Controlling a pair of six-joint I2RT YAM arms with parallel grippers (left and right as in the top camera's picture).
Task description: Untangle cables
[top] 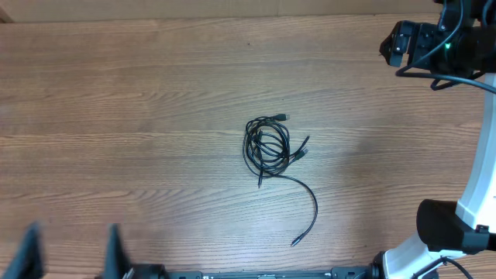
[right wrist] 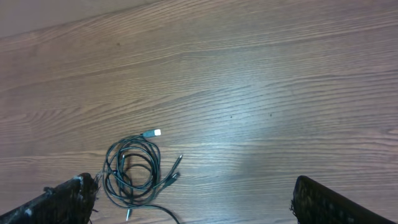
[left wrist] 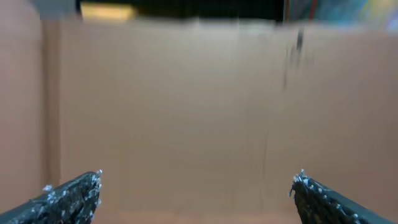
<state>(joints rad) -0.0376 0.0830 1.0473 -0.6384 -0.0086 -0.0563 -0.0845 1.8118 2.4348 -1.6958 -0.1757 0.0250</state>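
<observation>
From overhead, the cables (top: 267,145) lie in one tangled coil about mid-worktop (top: 116,116), a loose tail trailing toward the edge where the arms are mounted. Nothing is pulled free, so I judge you're only at the approach. The left wrist view shows the left pincer (left wrist: 198,180) wide open and empty, facing a blurred plain surface. In the right wrist view the right pincer (right wrist: 193,186) is equally spread and empty high over the table, beyond the coil and to its right — next, pin the coil with one arm and draw the tail out with the other.

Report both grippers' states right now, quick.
Left gripper: open, holding nothing.
Right gripper: open, holding nothing; the cables lie untouched.
</observation>
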